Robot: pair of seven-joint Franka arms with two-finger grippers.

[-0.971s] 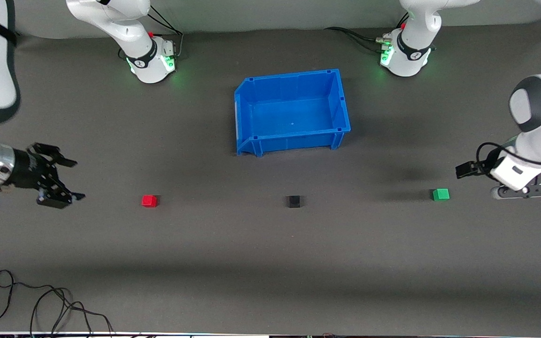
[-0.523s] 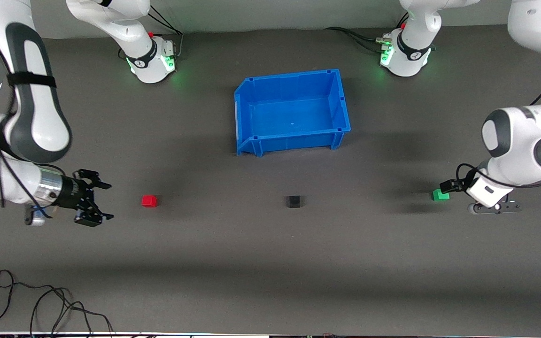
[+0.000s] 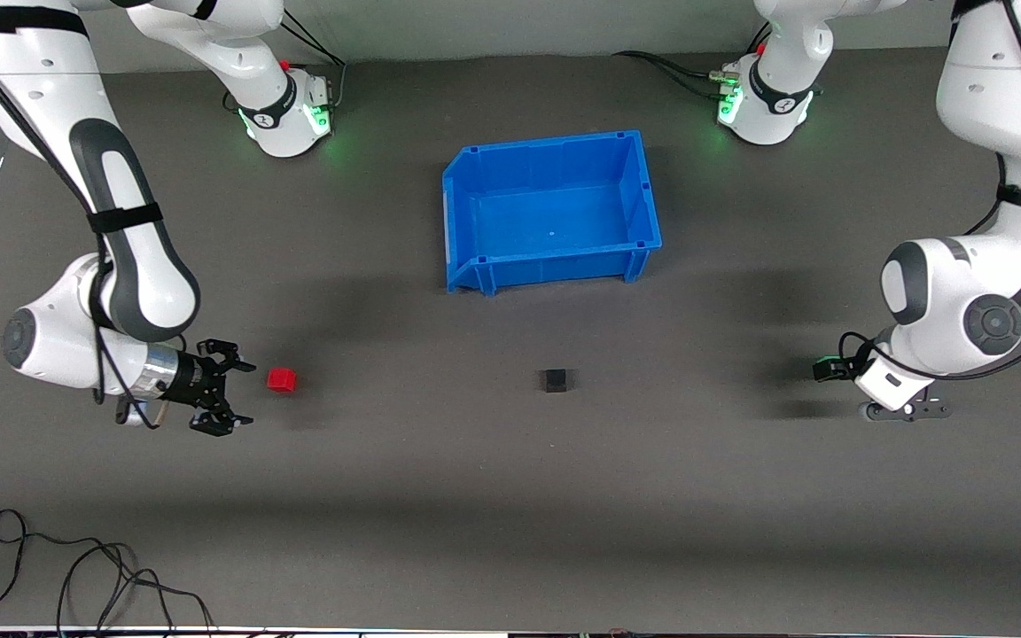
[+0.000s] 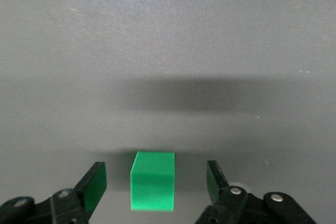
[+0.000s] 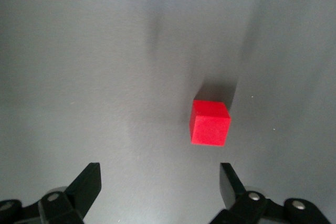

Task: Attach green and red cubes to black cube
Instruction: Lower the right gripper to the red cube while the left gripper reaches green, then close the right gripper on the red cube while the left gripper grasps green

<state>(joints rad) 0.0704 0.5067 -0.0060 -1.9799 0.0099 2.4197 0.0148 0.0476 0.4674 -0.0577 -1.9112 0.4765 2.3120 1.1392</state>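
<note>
The green cube (image 4: 153, 181) sits on the grey table between the open fingers of my left gripper (image 4: 156, 177), not touching either one. In the front view the left gripper (image 3: 830, 369) is low at the left arm's end of the table and covers nearly all of that cube. The red cube (image 3: 281, 379) lies toward the right arm's end. My right gripper (image 3: 243, 394) is open just beside it; in the right wrist view the red cube (image 5: 210, 123) is ahead of the open right gripper (image 5: 160, 179). The black cube (image 3: 555, 381) lies alone between the two.
An empty blue bin (image 3: 555, 266) stands farther from the front camera than the black cube, mid-table. A loose black cable (image 3: 76, 576) lies near the front edge at the right arm's end. Both arm bases stand along the far edge.
Both arms have come down and inward along the cube row. The left gripper has come over the green cube and straddles it. The right gripper has closed in on the red cube.
</note>
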